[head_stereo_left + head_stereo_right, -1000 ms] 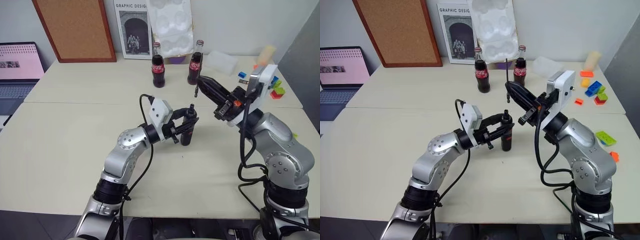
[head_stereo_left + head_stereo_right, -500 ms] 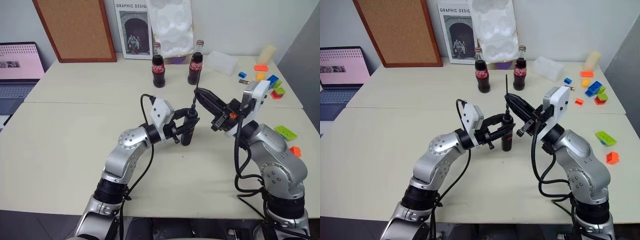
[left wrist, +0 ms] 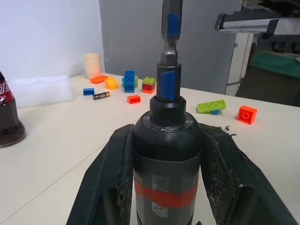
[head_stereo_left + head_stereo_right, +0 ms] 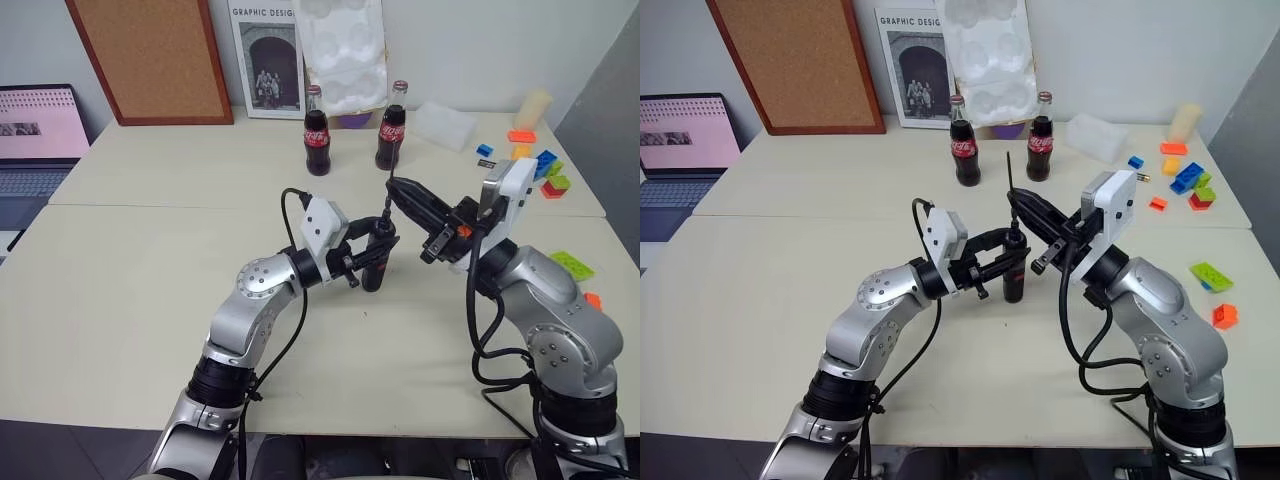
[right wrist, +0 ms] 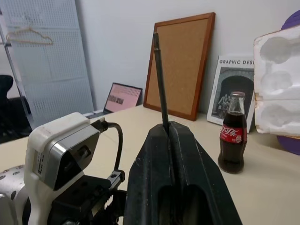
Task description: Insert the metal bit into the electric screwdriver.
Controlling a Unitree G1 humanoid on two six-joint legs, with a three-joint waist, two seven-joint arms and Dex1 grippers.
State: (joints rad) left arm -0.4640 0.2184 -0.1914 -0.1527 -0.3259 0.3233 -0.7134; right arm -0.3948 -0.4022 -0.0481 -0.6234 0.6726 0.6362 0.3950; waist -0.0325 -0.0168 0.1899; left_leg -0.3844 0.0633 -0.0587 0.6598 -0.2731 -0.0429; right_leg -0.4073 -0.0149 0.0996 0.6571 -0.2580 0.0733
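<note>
Basically mid-insertion: the left gripper [image 4: 372, 250] was clamped on the electric screwdriver [image 4: 376, 257], held upright with its base well clear of the table [image 4: 120, 260], chuck end up. Right gripper [image 4: 398, 188], fingers pressed together, pinched the metal bit [image 4: 1010, 183], which stood nearly vertical right over the screwdriver's top. Judged step: seating the bit in the chuck. Next move probably needs a straight push down along the screwdriver's axis, with no sideways drift.

Left wrist view showed what the head views did not: the bit's hex shank, blue-marked, already sitting at or in the chuck mouth; how deep, could not tell. Right wrist view showed the rod's thin free end sticking up past the closed fingers. Farther back stood two cola bottles [image 4: 316, 132] and, off to the right, toy bricks [image 4: 548, 170].
</note>
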